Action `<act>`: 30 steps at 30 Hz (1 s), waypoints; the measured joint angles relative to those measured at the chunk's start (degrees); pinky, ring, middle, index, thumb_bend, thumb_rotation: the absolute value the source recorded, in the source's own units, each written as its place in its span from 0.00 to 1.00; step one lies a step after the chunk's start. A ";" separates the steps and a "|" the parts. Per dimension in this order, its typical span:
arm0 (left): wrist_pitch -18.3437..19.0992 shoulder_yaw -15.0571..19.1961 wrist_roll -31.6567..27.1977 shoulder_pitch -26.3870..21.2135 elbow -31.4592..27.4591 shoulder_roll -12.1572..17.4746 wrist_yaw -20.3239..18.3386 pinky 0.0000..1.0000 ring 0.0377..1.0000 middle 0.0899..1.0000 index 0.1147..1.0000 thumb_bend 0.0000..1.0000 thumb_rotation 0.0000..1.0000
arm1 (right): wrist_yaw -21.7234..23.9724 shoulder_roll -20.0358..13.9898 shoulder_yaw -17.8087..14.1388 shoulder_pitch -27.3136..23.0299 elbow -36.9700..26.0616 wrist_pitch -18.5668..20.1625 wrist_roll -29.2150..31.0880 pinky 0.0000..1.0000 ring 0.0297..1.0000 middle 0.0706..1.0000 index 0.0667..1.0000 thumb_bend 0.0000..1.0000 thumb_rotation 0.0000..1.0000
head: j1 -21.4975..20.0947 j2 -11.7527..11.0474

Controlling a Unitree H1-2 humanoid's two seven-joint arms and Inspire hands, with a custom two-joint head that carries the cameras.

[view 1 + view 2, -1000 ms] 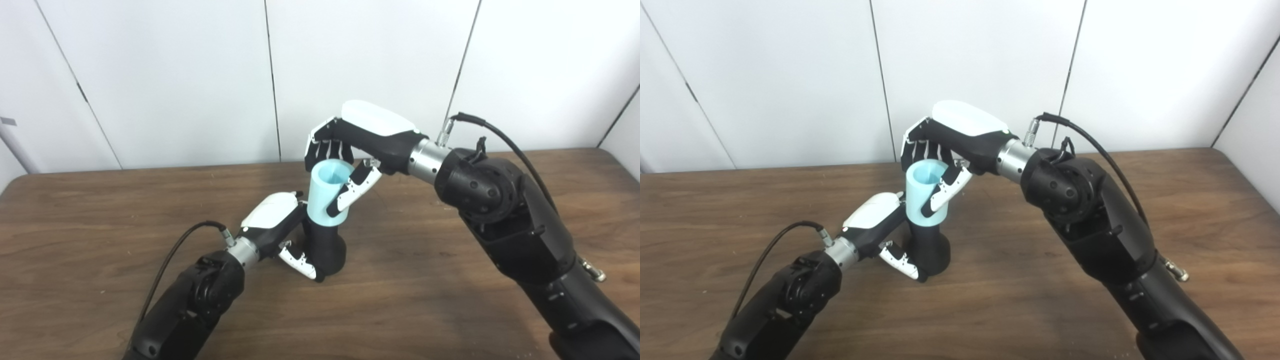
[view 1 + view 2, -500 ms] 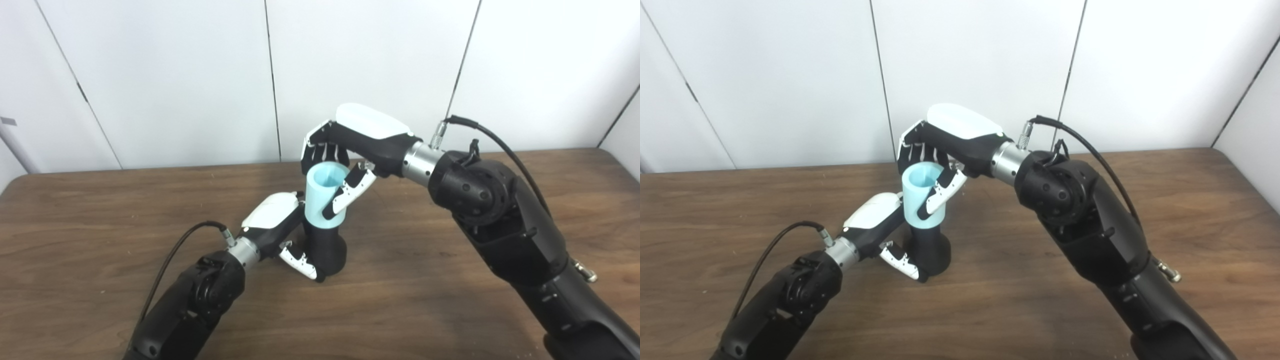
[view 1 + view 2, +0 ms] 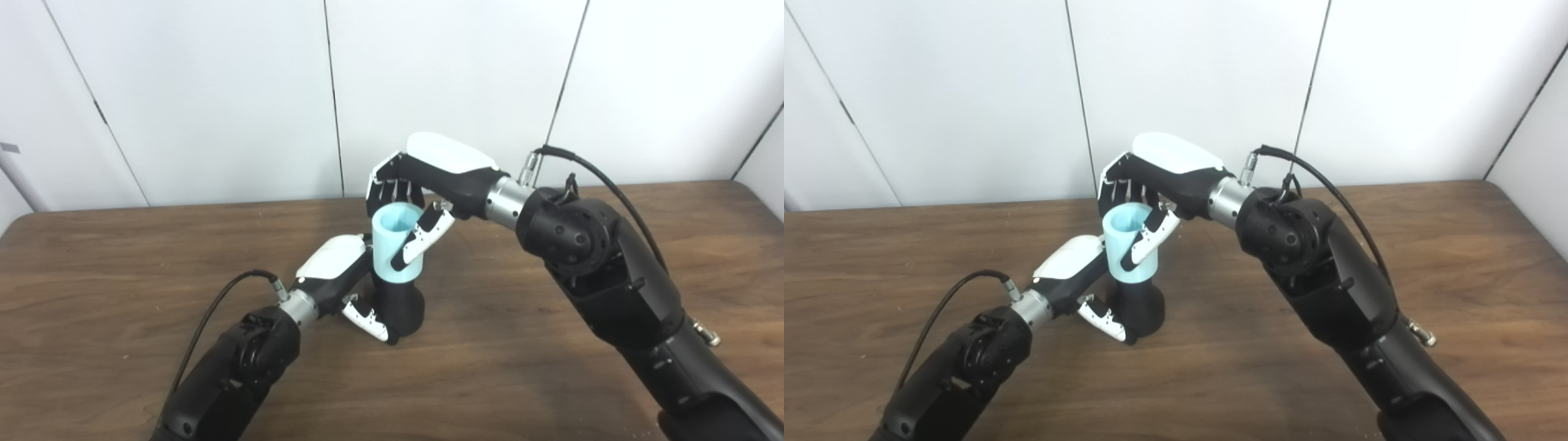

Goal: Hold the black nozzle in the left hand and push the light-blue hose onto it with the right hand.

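The black nozzle [image 3: 401, 309] is stood upright on the wooden table [image 3: 551, 367], near its middle, with its wide base resting on the surface. It is gripped low down by the left hand [image 3: 343, 282], whose fingers are wrapped round the far side of the base while the black-tipped white thumb [image 3: 366, 320] is pressed against the near side. The left forearm is brought in from the lower left edge and angled up and to the right, with a black cable [image 3: 214, 312] looped from the wrist. The light-blue hose [image 3: 395, 245], a short open-topped tube, is seated over the upper part of the nozzle and is tilted slightly to the left. It is clasped near its rim by the right hand [image 3: 422, 184]: the dark fingers [image 3: 392, 190] are curled down behind the tube's far side, and the thumb [image 3: 422, 240] is laid diagonally across its near side. The right wrist is bent downward, so that the white back of the hand is turned upward above the hose. The right arm is reached in from the lower right corner, raised well clear of the table, and bent at a bulky black joint [image 3: 569, 236] just behind the metal wrist ring. A white panelled wall [image 3: 184, 92] is seen behind the table.
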 measured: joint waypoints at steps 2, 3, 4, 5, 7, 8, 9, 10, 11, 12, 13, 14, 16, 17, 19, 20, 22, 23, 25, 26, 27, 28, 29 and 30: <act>0.12 -0.01 0.05 0.00 -0.08 0.01 -0.06 1.00 0.61 0.40 0.44 0.53 0.00 | 0.00 -0.01 0.00 -0.05 0.11 -0.43 -0.04 0.36 0.42 0.46 0.46 0.50 0.00 | -0.09 0.09; 0.16 -0.02 0.08 0.00 -0.10 0.01 -0.07 1.00 0.61 0.40 0.44 0.53 0.00 | 0.00 -0.02 0.00 -0.05 0.12 -0.61 -0.09 0.36 0.42 0.46 0.47 0.50 0.00 | -0.09 0.09; 0.17 -0.03 0.11 0.00 -0.12 0.01 -0.07 1.00 0.61 0.40 0.44 0.53 0.00 | 0.00 -0.02 0.00 -0.05 0.12 -0.76 -0.16 0.36 0.42 0.46 0.47 0.50 0.00 | -0.09 0.09; 0.19 -0.03 0.13 0.00 -0.12 0.01 -0.07 1.00 0.61 0.40 0.44 0.53 0.00 | 0.00 -0.04 -0.01 -0.05 0.12 -0.96 -0.25 0.36 0.42 0.46 0.47 0.50 0.00 | -0.09 0.09; 0.22 -0.04 0.14 0.00 -0.13 0.01 -0.07 1.00 0.61 0.40 0.44 0.53 0.00 | 0.00 -0.03 -0.01 -0.05 0.12 -1.19 -0.39 0.36 0.42 0.46 0.47 0.50 0.00 | -0.09 0.09; 0.23 -0.05 0.15 0.00 -0.14 0.01 -0.07 1.00 0.61 0.40 0.44 0.53 0.00 | 0.00 -0.04 -0.01 -0.04 0.12 -1.30 -0.45 0.36 0.42 0.45 0.47 0.50 0.00 | -0.18 0.18; 0.24 -0.05 0.15 0.00 -0.17 0.02 -0.08 1.00 0.61 0.40 0.44 0.53 0.00 | -0.01 -0.04 -0.01 -0.03 0.12 -1.48 -0.53 0.36 0.41 0.45 0.48 0.50 0.00 | -0.18 0.18; 0.28 -0.05 0.17 0.01 -0.22 0.04 -0.11 1.00 0.61 0.40 0.44 0.53 0.00 | -0.02 -0.05 0.00 -0.01 0.12 -1.64 -0.73 0.36 0.41 0.45 0.48 0.50 0.00 | -0.09 0.61; 0.31 -0.07 0.21 0.01 -0.29 0.06 -0.12 1.00 0.61 0.40 0.44 0.53 0.00 | -0.05 -0.06 0.00 0.09 0.12 -1.77 -0.83 0.36 0.41 0.44 0.48 0.50 0.00 | -0.09 0.70; 0.31 -0.12 0.29 0.01 -0.35 0.08 -0.13 1.00 0.61 0.41 0.43 0.53 0.00 | -0.11 -0.10 0.01 0.28 0.12 -1.95 -0.90 0.36 0.41 0.44 0.48 0.50 0.00 | -0.09 0.70; 0.31 -0.16 0.36 0.01 -0.42 0.10 -0.13 1.00 0.61 0.41 0.43 0.53 0.00 | -0.14 -0.14 0.01 0.63 0.12 -2.14 -0.98 0.36 0.41 0.44 0.48 0.50 0.00 | -0.09 0.70; 0.31 -0.19 0.48 0.01 -0.47 0.10 -0.13 1.00 0.61 0.41 0.43 0.53 0.00 | -0.22 -0.17 0.00 1.04 0.12 -2.44 -1.04 0.36 0.41 0.44 0.48 0.50 0.00 | -0.09 0.70; 0.31 -0.24 0.64 0.03 -0.63 0.11 -0.21 1.00 0.61 0.42 0.43 0.53 0.00 | -0.54 -0.24 0.00 1.91 0.12 -2.88 -1.11 0.36 0.41 0.44 0.48 0.50 0.00 | 0.00 1.14; 0.32 -0.25 0.68 0.05 -0.74 0.11 -0.28 1.00 0.61 0.42 0.43 0.53 0.00 | -0.89 -0.25 -0.09 2.37 0.11 -3.19 -1.06 0.36 0.42 0.44 0.48 0.50 0.00 | 0.00 1.23; 0.33 -0.25 0.78 0.09 -0.83 0.10 -0.40 1.00 0.62 0.42 0.43 0.53 0.00 | -1.69 -0.27 -0.27 3.19 0.05 -3.74 -0.84 0.36 0.42 0.45 0.48 0.50 0.00 | 0.00 1.32; 0.33 -0.25 0.78 0.09 -0.83 0.08 -0.43 1.00 0.62 0.42 0.43 0.53 0.00 | -2.02 -0.28 -0.36 3.55 0.03 -3.85 -0.75 0.36 0.42 0.45 0.48 0.50 0.00 | 0.00 1.32; 0.30 -0.26 0.78 0.10 -0.83 0.07 -0.52 1.00 0.62 0.42 0.43 0.53 0.00 | -2.64 -0.30 -0.61 4.22 -0.01 -4.00 -0.48 0.36 0.42 0.45 0.48 0.50 0.00 | 0.09 1.41; 0.29 -0.25 0.78 0.10 -0.83 0.05 -0.60 1.00 0.62 0.42 0.43 0.53 0.00 | -2.78 -0.32 -0.67 4.41 -0.02 -3.99 -0.27 0.35 0.42 0.45 0.48 0.50 0.00 | 0.09 1.41; 0.25 -0.24 0.78 0.10 -0.88 0.01 -0.80 1.00 0.62 0.42 0.43 0.53 0.00 | -2.95 -0.45 -0.76 4.71 -0.02 -3.96 0.13 0.35 0.42 0.45 0.48 0.50 0.00 | 0.09 1.41; 0.22 -0.24 0.78 0.10 -0.89 -0.01 -0.87 1.00 0.62 0.42 0.43 0.53 0.00 | -2.96 -0.50 -0.77 4.84 -0.05 -3.88 0.23 0.35 0.42 0.46 0.48 0.50 0.00 | 0.09 1.41; 0.16 -0.23 0.78 0.10 -0.89 -0.03 -0.93 1.00 0.62 0.41 0.43 0.53 0.00 | -2.97 -0.55 -0.80 5.01 -0.19 -3.76 0.27 0.35 0.42 0.46 0.48 0.50 0.00 | 0.09 1.49; 0.09 -0.22 0.78 0.10 -0.89 -0.04 -0.99 1.00 0.62 0.41 0.43 0.53 0.00 | -3.02 -0.58 -0.85 5.28 -0.36 -3.61 0.30 0.35 0.42 0.46 0.48 0.50 0.00 | 0.09 1.58; 0.01 -0.18 0.78 0.10 -0.89 -0.06 -1.10 1.00 0.62 0.41 0.43 0.53 0.00 | -3.11 -0.57 -0.94 5.63 -0.56 -3.50 0.36 0.35 0.42 0.46 0.48 0.50 0.00 | 0.09 1.58; -0.03 -0.15 0.78 0.10 -0.89 -0.07 -1.18 1.00 0.62 0.41 0.43 0.53 0.00 | -3.27 -0.57 -1.03 6.01 -0.72 -3.48 0.43 0.35 0.42 0.46 0.48 0.50 0.00 | 0.26 1.67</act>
